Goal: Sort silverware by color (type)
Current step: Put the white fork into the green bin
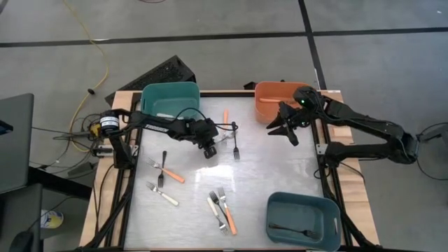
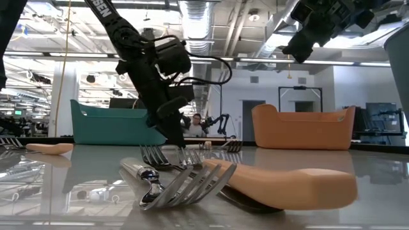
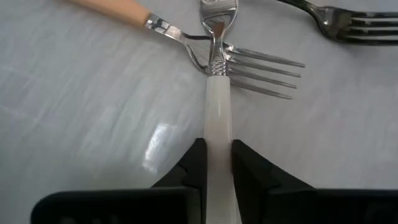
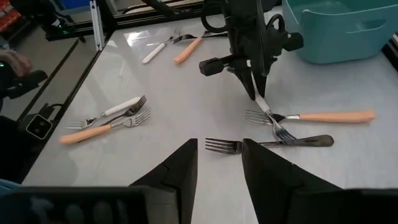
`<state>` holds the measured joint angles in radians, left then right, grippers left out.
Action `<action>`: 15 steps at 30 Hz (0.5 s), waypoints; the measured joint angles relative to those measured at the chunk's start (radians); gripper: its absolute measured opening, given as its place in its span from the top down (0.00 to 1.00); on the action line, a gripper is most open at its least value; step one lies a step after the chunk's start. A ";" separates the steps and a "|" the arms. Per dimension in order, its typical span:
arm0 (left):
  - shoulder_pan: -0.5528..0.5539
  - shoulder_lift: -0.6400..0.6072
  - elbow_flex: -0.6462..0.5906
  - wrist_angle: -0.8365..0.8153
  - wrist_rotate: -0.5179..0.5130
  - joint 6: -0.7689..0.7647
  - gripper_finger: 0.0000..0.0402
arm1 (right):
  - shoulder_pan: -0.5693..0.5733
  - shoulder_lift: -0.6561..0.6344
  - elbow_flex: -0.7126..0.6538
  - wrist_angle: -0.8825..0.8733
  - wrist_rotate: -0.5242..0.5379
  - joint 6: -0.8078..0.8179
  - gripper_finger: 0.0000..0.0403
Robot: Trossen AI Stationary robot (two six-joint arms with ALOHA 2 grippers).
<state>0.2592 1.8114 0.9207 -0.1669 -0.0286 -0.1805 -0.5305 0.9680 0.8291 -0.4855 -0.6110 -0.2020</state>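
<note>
My left gripper is down at the table's far middle, shut on a white-handled fork. That fork's metal head lies across the neck of an orange-handled fork, whose handle points toward the far edge. An all-black fork lies beside them on the table. My right gripper hovers open and empty above the far right, in front of the orange bin. My left gripper pinches the white handle between its two fingers, back from the metal neck. The fingers slant down from the table's left and lie along the handle. The fork's head rests on the orange-handled fork.
A teal bin stands far left. A blue-grey bin at the near right holds a black fork. An orange piece lies in the orange bin. More forks lie at the left and near middle.
</note>
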 joint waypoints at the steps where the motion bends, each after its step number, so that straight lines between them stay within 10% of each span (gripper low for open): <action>1: 0.000 0.000 0.001 0.000 0.000 -0.005 0.92 | 0.000 0.000 0.000 0.000 0.000 0.004 0.63; 15: -0.001 -0.317 0.058 -0.040 -0.038 0.138 0.99 | 0.018 0.000 0.000 0.174 -0.022 0.282 0.63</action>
<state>0.2581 1.4947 0.9787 -0.2073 -0.0669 -0.0425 -0.5126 0.9680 0.8293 -0.3111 -0.6327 0.0802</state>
